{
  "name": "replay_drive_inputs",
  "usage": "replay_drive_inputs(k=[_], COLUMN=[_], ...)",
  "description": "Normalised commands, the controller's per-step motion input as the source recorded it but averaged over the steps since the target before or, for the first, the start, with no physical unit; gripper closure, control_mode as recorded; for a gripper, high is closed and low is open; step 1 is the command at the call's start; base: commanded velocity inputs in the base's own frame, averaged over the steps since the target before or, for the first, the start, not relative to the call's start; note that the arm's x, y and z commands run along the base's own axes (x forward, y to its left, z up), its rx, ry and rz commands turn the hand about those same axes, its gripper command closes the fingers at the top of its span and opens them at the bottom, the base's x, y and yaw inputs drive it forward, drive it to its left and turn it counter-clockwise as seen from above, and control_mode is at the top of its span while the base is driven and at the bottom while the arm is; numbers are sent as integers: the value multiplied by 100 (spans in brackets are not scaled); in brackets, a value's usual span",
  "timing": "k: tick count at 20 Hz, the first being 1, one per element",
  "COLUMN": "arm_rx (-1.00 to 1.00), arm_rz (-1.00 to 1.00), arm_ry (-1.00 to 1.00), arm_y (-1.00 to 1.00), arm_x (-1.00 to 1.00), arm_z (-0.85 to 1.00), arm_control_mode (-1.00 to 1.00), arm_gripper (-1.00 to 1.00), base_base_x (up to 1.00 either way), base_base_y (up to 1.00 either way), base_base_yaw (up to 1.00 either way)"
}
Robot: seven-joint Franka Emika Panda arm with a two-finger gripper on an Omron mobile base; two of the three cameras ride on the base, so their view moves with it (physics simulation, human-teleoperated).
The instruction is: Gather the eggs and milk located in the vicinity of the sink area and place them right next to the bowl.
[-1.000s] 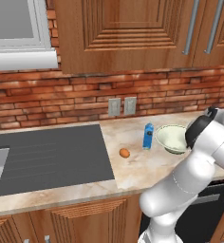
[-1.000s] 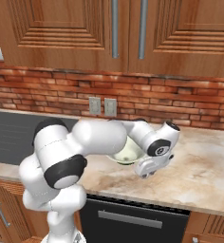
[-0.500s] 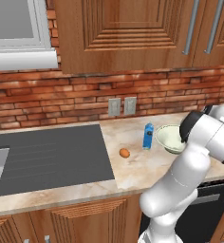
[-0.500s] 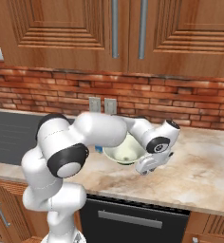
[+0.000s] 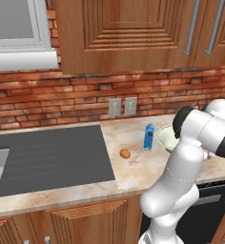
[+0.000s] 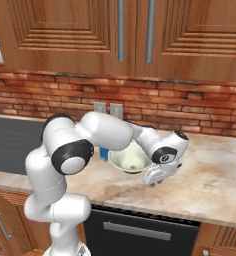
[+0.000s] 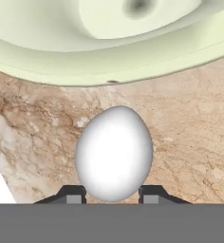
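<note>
Your gripper (image 7: 112,193) is clamped on the white egg (image 7: 114,153) at frame centre; the bowl (image 7: 61,61) fills the top.

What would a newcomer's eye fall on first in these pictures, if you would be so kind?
Probably the smooth white egg in the hand view, sitting between the tips of the pincer just in front of the wide pale greenish-cream bowl on the marbled counter. Next, the white arm bending low over the counter beside that bowl. After that, the small blue milk carton and the orange-brown egg on the counter between the bowl and the dark grey sink.
</note>
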Motion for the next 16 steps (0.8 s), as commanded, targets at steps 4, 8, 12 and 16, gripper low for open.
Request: replay_drive_inputs(k=[4,8,12,16], arm_rx=[0,0,0,0], arm_rz=[0,0,0,0], arm_ry=[0,0,0,0], arm_y=[0,0,0,0], arm_x=[2,6,7,12], arm_z=[-2,0,-2,0], arm_control_mode=[-100,-100,-100,-100], arm_gripper=[100,100,100,100], base_base_x=[0,0,0,0], base_base_y=[0,0,0,0], base_base_yaw=[0,0,0,0])
